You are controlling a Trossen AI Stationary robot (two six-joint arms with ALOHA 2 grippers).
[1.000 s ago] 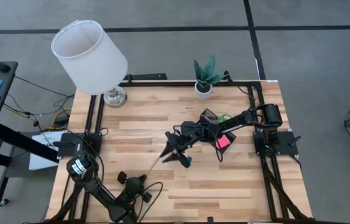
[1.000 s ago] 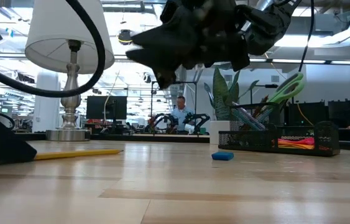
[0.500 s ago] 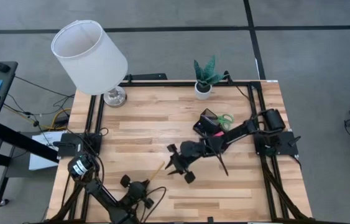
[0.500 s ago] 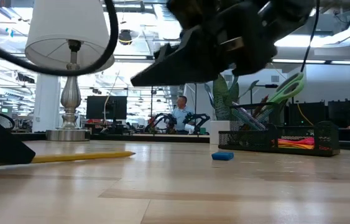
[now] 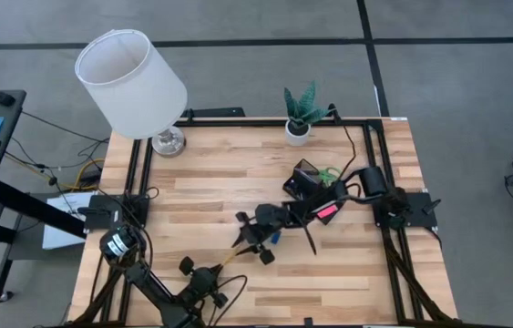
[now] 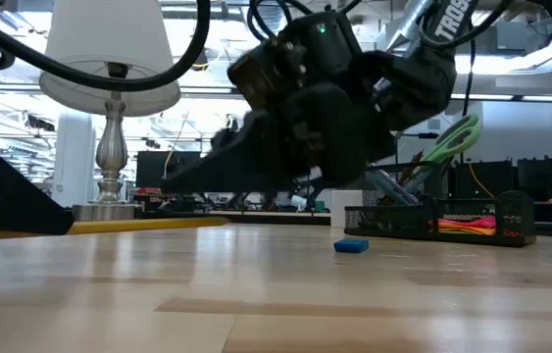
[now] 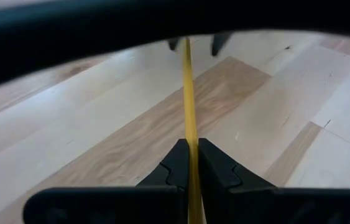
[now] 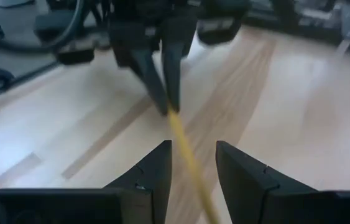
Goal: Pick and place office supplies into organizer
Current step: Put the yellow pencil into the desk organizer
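From above, we see our left gripper (image 5: 212, 276) near the worktop's front edge, pinched on one end of the yellow pencil (image 5: 230, 256). Our right gripper (image 5: 248, 242) sits mid-table at the pencil's other end, fingers spread. The organizer (image 5: 305, 179) stands toward the back right, the pink sticky-note pad (image 5: 327, 211) in its front compartment.

At table height, the pencil (image 6: 148, 225) shows level above the worktop, the blue eraser (image 6: 351, 246) lies on the wood, and the green-handled scissors (image 6: 452, 137) stand in the organizer (image 6: 452, 218).

Our left wrist view shows fingers (image 7: 178, 167) pressed together on the pencil (image 7: 189, 112).

Our right wrist view shows fingers (image 8: 151, 171) apart, the pencil (image 8: 187, 152) between them, no contact visible.
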